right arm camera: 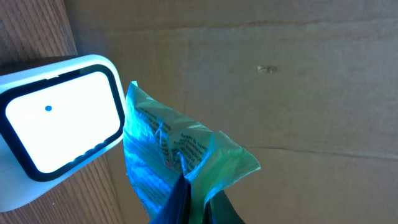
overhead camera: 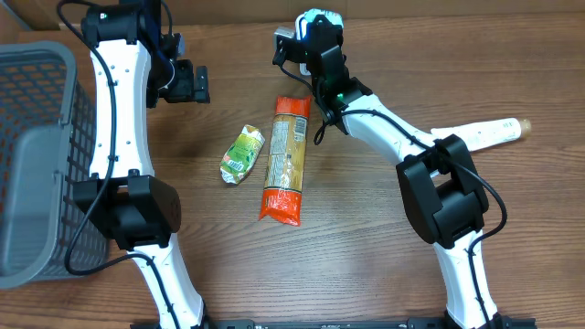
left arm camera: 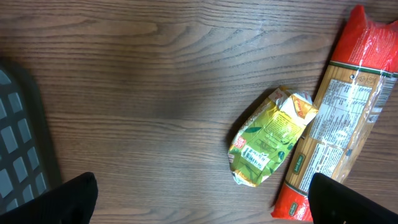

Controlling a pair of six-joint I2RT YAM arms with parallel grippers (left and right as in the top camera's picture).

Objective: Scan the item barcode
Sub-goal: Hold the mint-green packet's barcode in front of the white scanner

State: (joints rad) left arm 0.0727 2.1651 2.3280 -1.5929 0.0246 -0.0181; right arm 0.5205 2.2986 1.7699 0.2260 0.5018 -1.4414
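Hanging right by the white scanner (right arm camera: 59, 118), the blue-green bag (right arm camera: 174, 162) is pinched by the R gripper (right arm camera: 196, 202), jaws shut tight on its edge. L gripper (overhead camera: 197, 84) is held wide open w/ nothing in it, over the wood table (overhead camera: 366, 256), near a gray basket (overhead camera: 37, 155).
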